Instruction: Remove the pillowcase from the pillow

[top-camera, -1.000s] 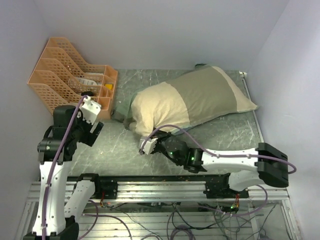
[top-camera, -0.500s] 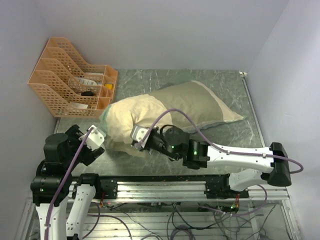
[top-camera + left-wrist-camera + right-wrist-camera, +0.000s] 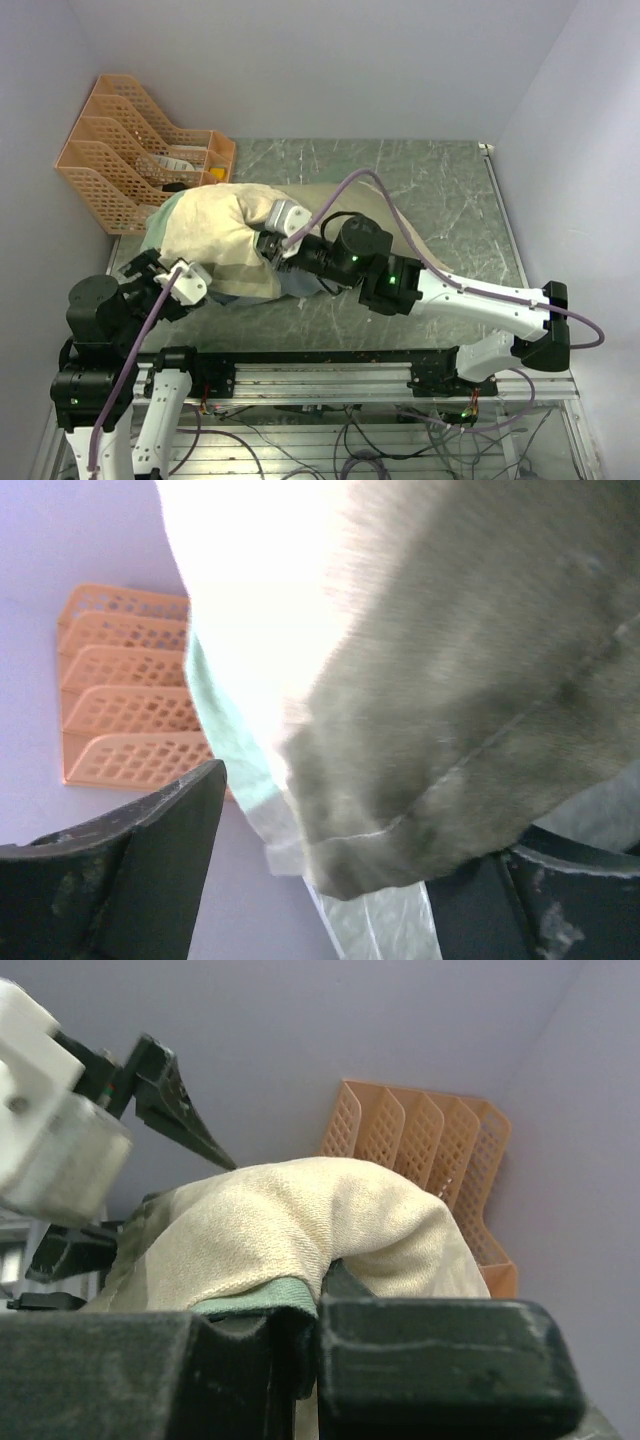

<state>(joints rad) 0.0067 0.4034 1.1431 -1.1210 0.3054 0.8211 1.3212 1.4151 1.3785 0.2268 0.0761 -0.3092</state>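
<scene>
The pillowcase (image 3: 215, 232) shows its cream-tan panel bunched at the left of the table, and its olive part (image 3: 330, 193) runs behind the right arm. The pillow is hidden inside it. My right gripper (image 3: 272, 250) is shut on the pillowcase; in the right wrist view the green hem (image 3: 262, 1297) is pinched in the gripper (image 3: 315, 1320). My left gripper (image 3: 165, 283) sits at the bundle's near-left corner. In the left wrist view a corner of the pillowcase (image 3: 380, 850) hangs between the widely open fingers (image 3: 150, 860) of that gripper (image 3: 360, 880), touching neither.
An orange slotted file rack (image 3: 140, 165) stands at the back left against the wall, close to the bundle; it also shows as the rack (image 3: 430, 1150) behind the cloth. The grey marbled tabletop (image 3: 450, 200) extends right. Walls enclose three sides.
The right arm has dragged the covered pillow leftwards across the table and raised its end. The left arm has risen a little at the near-left corner of the bundle.
</scene>
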